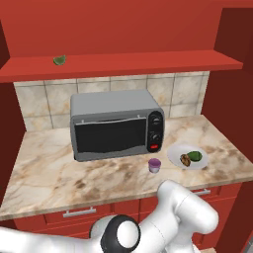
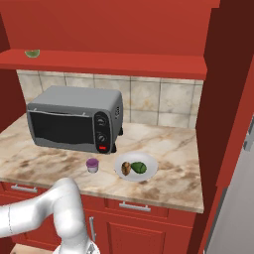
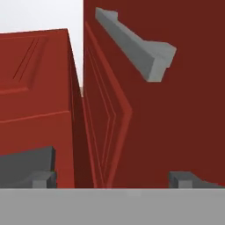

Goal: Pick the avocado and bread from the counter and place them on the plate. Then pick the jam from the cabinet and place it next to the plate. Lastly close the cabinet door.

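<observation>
Gripper spread wide and empty, right up against the red cabinet door, silver bar handle beyond. It's rigid and hinged, probably swings easily: push the flat panel. Farther off, the jam sits beside the plate.

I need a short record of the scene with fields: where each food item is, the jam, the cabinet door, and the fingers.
avocado: on the plate, beside the bread
jam: on the counter, left of the plate, apart from it
cabinet: shelf exposed, a pale green wedge on it
cabinet door: close before the hand camera, bar handle visible
fingers: apart, holding nothing
</observation>
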